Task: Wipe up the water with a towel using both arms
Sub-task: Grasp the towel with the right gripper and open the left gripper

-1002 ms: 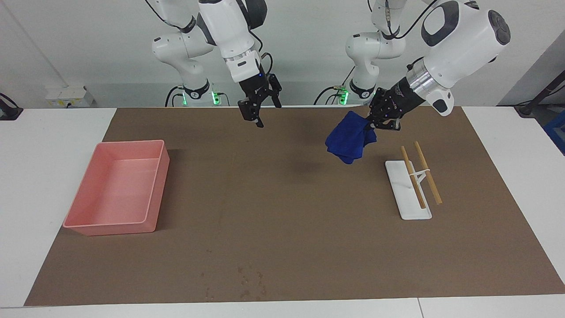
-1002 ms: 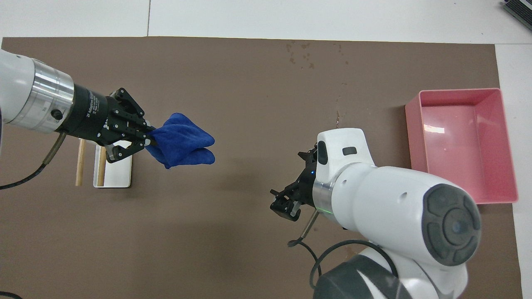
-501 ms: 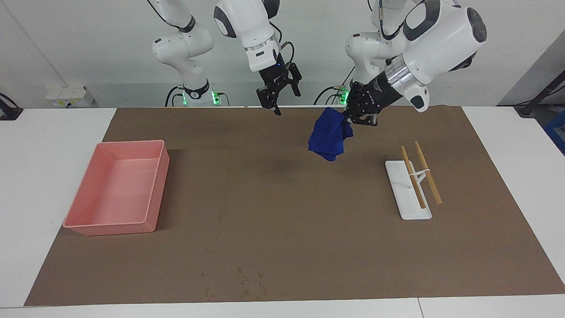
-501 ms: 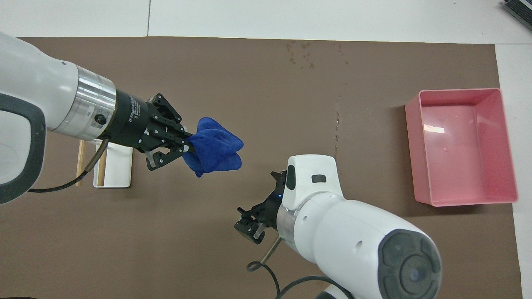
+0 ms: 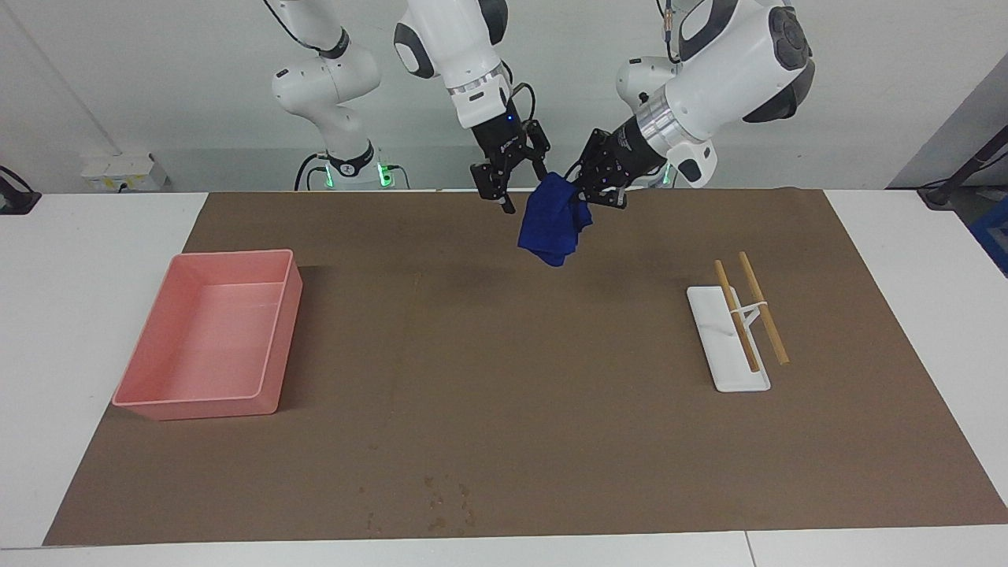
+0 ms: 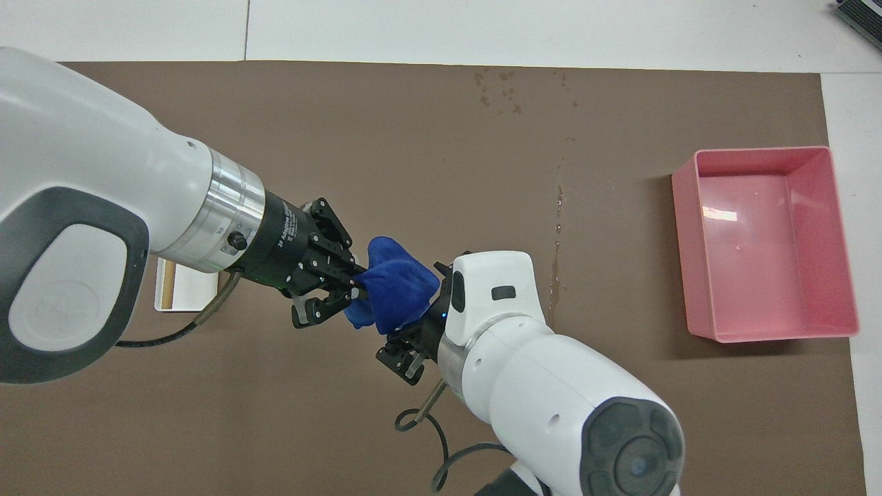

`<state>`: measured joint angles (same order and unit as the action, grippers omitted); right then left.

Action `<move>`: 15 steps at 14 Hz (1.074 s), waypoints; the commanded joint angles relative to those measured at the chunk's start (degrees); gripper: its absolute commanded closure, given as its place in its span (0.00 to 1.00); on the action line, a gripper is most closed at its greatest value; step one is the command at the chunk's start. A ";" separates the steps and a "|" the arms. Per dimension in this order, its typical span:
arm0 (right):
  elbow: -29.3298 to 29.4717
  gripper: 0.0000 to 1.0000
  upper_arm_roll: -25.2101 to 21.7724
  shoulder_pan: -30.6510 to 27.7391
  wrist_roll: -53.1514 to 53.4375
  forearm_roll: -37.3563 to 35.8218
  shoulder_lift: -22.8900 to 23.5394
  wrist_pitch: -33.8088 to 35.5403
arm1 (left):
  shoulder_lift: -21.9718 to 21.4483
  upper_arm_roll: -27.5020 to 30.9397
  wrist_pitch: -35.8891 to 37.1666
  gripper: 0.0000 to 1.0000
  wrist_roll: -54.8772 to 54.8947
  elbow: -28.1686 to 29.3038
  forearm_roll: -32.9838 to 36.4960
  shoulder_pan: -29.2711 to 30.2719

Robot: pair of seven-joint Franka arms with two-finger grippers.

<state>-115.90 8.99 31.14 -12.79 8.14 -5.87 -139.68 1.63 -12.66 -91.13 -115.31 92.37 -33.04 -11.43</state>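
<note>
Up in the air over the brown mat (image 5: 504, 378) we see the towel (image 5: 551, 219), pinched in the left gripper (image 5: 584, 190). Our right gripper (image 5: 512, 175) hangs with fingers spread just beside it. Water drops (image 5: 441, 504) lie well apart.

High facing and overhead cameras share the brown mat (image 5: 504, 378).

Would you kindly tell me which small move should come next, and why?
Probably the open right pincer should close on the towel: the left pincer holds it in the air beside the right one, and the water drops remain unwiped.
</note>
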 commanded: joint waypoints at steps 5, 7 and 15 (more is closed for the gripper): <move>-0.64 0.00 -0.20 0.15 0.93 -2.42 1.30 -3.06 | -3.12 0.71 0.34 1.00 -0.53 3.69 -1.06 -2.81; -0.64 0.38 -0.20 0.06 1.71 -1.90 1.39 -2.62 | -3.21 0.71 0.26 1.00 -0.35 3.61 -1.06 -2.81; -0.46 1.00 -0.29 -0.55 8.84 -1.81 1.39 0.11 | -3.21 0.80 0.43 1.00 0.44 3.69 -0.71 -2.98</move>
<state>-116.50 9.05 31.61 -4.80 6.98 -4.88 -140.04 0.63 -12.32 -91.75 -115.37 94.05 -32.99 -13.67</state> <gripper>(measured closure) 0.850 0.868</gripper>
